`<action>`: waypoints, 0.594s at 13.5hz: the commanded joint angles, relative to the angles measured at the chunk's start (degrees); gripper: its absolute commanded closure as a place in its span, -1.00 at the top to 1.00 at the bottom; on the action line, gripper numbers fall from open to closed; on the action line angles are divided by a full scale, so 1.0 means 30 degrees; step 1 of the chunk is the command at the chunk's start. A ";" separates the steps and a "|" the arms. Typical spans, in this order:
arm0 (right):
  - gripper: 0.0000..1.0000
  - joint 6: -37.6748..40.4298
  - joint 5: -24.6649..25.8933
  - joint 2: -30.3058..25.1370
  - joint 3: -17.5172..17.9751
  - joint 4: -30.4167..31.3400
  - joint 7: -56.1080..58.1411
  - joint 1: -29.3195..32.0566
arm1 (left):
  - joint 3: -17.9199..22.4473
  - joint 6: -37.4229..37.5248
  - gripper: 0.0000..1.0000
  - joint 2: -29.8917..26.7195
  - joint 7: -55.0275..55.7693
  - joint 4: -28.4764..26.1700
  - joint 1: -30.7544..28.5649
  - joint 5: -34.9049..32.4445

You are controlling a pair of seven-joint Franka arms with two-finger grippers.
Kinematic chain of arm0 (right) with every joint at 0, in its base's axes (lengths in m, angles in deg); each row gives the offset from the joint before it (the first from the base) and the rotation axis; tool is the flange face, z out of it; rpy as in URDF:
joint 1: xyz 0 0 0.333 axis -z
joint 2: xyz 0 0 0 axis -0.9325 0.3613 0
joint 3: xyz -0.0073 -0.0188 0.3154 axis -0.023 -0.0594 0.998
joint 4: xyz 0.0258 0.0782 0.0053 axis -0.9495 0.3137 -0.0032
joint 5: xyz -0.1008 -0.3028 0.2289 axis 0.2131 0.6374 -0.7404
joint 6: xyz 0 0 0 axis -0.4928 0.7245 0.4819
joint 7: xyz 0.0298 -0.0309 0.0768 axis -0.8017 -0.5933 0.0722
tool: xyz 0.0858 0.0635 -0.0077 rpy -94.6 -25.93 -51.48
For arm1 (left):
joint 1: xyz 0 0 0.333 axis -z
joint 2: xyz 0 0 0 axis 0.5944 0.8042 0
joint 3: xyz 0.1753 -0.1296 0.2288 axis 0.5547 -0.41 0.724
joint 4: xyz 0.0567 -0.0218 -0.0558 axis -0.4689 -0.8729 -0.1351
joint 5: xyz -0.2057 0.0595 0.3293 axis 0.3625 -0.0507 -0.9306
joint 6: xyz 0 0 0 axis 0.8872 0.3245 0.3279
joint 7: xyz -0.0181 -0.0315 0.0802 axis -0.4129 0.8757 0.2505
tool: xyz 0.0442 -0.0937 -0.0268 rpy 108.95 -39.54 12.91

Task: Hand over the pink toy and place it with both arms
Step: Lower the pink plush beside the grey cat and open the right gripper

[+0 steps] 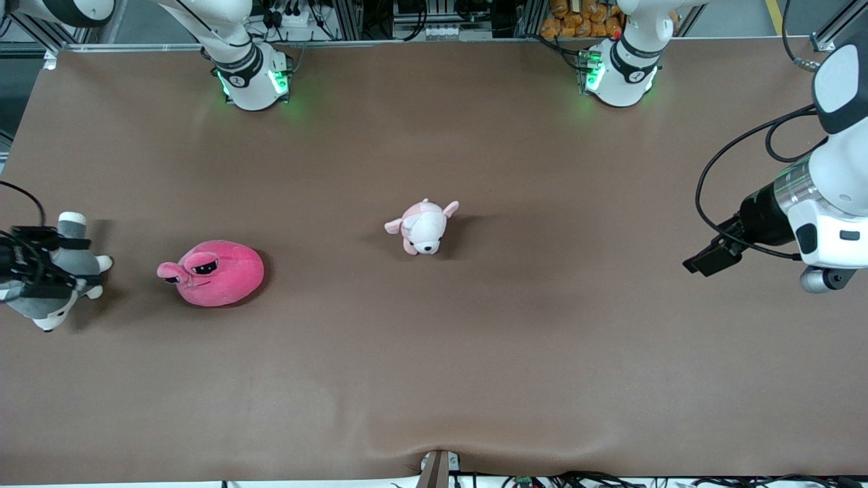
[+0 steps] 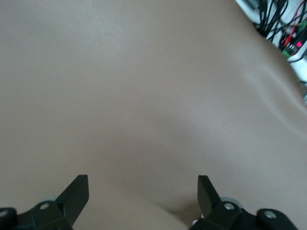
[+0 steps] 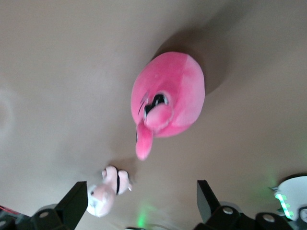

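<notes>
The pink toy (image 1: 215, 272), a hot-pink round plush with half-lidded black eyes, lies on the brown table toward the right arm's end. It also shows in the right wrist view (image 3: 169, 96). My right gripper (image 1: 71, 261) hangs open and empty over the grey-and-white husky plush (image 1: 42, 309), beside the pink toy; in its own view (image 3: 141, 188) the fingers stand wide apart with nothing between them. My left gripper (image 1: 702, 263) hangs open and empty over bare table at the left arm's end, and its view (image 2: 142, 184) shows table and, past the edge, cables and electronics.
A small pale pink-and-white puppy plush (image 1: 424, 227) lies near the table's middle and shows in the right wrist view (image 3: 106, 192). The two arm bases (image 1: 252, 78) (image 1: 620, 71) stand along the table's back edge. A cable (image 1: 705, 183) loops beside the left arm.
</notes>
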 commanded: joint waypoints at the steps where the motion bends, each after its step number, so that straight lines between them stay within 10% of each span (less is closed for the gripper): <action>1: 1.00 0.0518 0.2744 -0.1661 0.0183 -0.0434 0.0718 -0.1756 | -0.0145 0.0867 1.00 -0.0615 -0.2360 -0.0046 -0.0024 -0.1555; 8: 1.00 0.3243 0.7077 -0.6815 0.0213 -0.0230 1.0366 -0.3575 | 0.1662 0.1131 1.00 -0.2429 -0.7314 -0.0541 0.0319 -0.1621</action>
